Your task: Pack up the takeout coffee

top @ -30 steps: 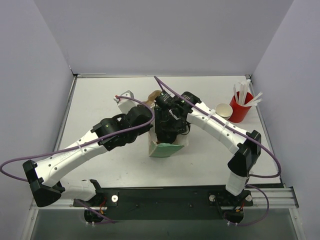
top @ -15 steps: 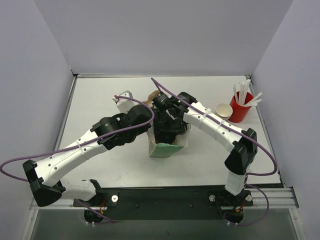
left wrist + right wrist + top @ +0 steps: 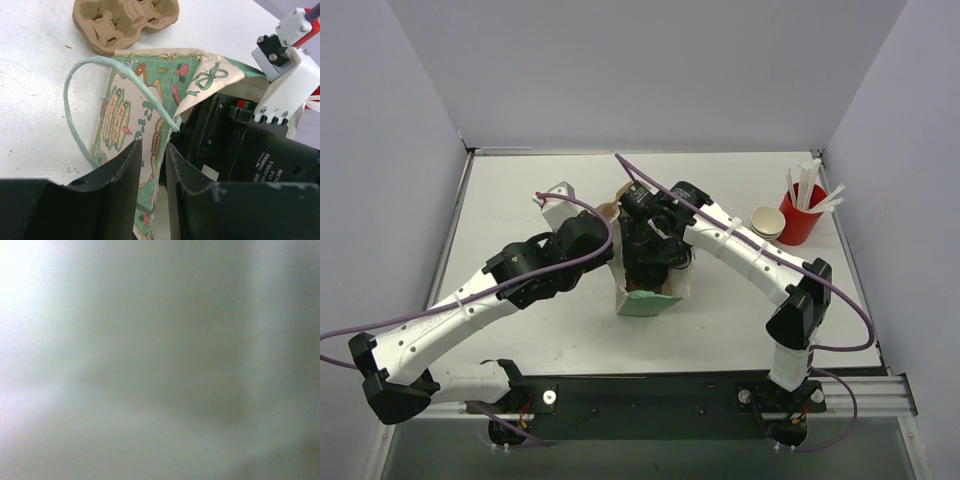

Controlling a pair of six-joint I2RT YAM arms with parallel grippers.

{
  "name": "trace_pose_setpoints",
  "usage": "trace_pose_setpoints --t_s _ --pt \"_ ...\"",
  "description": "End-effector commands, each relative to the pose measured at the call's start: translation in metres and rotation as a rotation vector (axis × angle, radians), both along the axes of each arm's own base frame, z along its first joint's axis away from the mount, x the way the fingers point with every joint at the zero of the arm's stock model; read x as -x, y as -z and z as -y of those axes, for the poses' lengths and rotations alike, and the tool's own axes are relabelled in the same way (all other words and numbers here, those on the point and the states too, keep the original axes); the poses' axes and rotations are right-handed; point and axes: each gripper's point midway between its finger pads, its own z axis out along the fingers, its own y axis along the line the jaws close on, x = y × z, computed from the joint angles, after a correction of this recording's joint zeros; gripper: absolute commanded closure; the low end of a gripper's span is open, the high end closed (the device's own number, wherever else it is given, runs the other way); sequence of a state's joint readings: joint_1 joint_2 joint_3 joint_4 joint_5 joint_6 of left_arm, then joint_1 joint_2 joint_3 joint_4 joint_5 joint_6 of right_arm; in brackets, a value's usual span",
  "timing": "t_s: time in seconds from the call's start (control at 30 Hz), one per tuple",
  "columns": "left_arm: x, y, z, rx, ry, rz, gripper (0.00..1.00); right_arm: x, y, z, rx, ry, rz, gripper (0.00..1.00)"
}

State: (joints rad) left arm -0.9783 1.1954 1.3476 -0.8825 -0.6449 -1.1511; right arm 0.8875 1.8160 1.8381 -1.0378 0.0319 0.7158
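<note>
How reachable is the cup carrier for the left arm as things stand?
Probably yes: the cup carrier lies in the open just beyond the bag, nothing on it. The left hand straddles the bag's edge, though, so it must pull clear first.

A brown kraft-paper cup, pale inside, stands upright just beside the red cup.

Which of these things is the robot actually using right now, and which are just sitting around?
In use: patterned paper bag, its edge between the left jaws; right arm, which reaches inside it. What it holds, if anything, is hidden.
Sitting around: pulp cup carrier; red cup of white sticks; brown paper cup beside it.
</note>
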Motion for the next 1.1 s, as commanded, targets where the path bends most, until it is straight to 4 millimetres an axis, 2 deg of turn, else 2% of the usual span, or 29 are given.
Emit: trace_pose_setpoints --t_s 0.0,0.17,0.33,0.53,0.63,0.73,0.97,1.03,1.07 --pt "-0.001 -0.023 -0.005 0.068 0.004 0.070 0.61 -0.004 -0.006 0.012 0.066 0.003 0.022 0.73" --pt "-0.002 -0.031 -0.001 0.072 0.034 0.099 0.60 -0.008 -0.015 0.012 0.064 -0.005 0.051 0.73" --pt "-0.009 -0.038 0.010 0.050 0.086 0.123 0.59 -0.013 -0.025 0.008 0.047 -0.008 0.075 0.73" --pt "-0.032 -0.063 0.012 0.019 0.153 0.194 0.57 -0.018 -0.021 0.003 0.059 -0.023 0.059 0.73" --pt "-0.044 -0.056 0.012 -0.027 0.199 0.166 0.57 -0.020 -0.021 0.003 0.057 -0.020 0.061 0.73" --pt "-0.051 -0.046 0.008 -0.090 0.216 0.107 0.69 -0.022 -0.030 0.005 0.042 -0.013 0.076 0.72" --pt "-0.058 -0.037 0.021 -0.088 0.295 0.084 0.71 -0.017 -0.035 0.008 0.034 -0.012 0.060 0.73" --pt "-0.060 -0.038 0.019 -0.085 0.280 0.073 0.89 -0.016 -0.035 0.009 0.033 -0.009 0.060 0.73" --pt "-0.058 -0.032 0.016 -0.100 0.267 0.039 0.96 -0.015 -0.037 0.010 0.035 -0.011 0.058 0.73"
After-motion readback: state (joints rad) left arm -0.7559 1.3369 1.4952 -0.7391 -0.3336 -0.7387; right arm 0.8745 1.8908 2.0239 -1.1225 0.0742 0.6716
